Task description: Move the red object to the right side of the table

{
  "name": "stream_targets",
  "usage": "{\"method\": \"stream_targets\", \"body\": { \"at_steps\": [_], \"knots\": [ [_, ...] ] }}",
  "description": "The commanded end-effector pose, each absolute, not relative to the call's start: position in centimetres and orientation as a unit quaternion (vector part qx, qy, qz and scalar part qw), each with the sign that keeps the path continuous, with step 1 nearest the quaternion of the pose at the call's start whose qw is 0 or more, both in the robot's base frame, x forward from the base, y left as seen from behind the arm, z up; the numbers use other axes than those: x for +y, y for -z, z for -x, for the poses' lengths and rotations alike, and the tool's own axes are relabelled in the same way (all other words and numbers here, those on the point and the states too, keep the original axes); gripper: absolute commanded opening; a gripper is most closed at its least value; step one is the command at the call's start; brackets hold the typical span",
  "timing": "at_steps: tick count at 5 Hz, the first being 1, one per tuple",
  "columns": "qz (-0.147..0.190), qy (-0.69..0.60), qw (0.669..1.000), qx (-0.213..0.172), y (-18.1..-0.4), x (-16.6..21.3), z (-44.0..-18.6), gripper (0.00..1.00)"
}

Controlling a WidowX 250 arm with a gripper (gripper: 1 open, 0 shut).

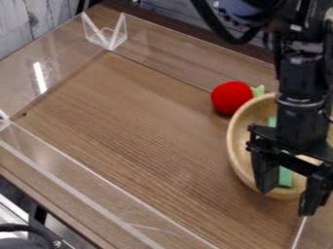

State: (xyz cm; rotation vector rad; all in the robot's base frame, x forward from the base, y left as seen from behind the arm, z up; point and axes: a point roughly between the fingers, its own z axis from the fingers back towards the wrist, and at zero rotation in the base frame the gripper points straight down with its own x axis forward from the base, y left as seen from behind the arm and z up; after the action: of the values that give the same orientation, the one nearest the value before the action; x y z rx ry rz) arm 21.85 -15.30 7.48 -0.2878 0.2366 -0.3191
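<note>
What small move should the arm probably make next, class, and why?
Probably lift clear of the wooden bowl and swing up-left over the red object. The gripper hangs open and empty above the bowl's near side, while the fruit lies untouched on the table behind it.
</note>
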Motion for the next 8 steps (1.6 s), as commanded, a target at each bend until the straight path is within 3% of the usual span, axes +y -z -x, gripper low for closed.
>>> {"method": "stream_targets", "body": {
  "at_steps": [1,4,6,8],
  "knots": [
    [0.14,0.177,0.968,0.106,-8.5,-15.2,-22.5,1.0],
    [0.126,0.195,0.965,0.124,-6.2,-13.1,-23.3,1.0],
    [0.117,0.143,0.975,0.122,-7.6,-13.2,-24.8,1.0],
    [0.109,0.149,0.974,0.128,-6.1,-12.0,-26.3,1.0]
  ]
}}
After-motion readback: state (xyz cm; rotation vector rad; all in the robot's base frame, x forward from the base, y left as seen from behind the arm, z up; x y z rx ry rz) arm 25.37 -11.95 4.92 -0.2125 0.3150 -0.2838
